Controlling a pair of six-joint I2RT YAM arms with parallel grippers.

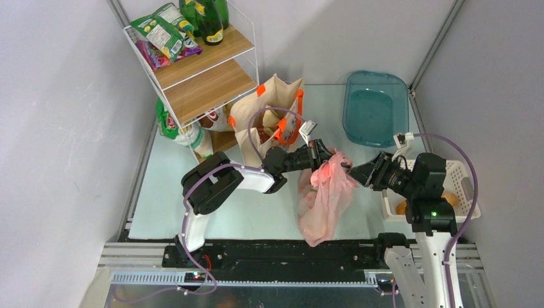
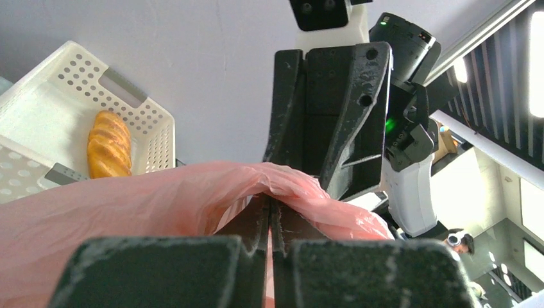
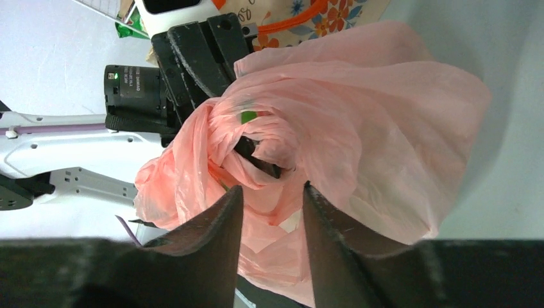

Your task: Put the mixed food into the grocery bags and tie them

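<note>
While left pincer [image 1: 326,159] pinches the pink bag [image 1: 324,202] at its neck, right pincer [image 1: 351,171], spread, faces it from just right.

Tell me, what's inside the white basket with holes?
A golden bread roll lies inside the white basket. From above, the right arm covers much of it, so more could be hidden.

Bright even light, soft shadows, wrist-view foregrounds blurred

pink bag [image 1: 324,200] between left claw [image 1: 326,158], right claw [image 1: 351,169]
</note>
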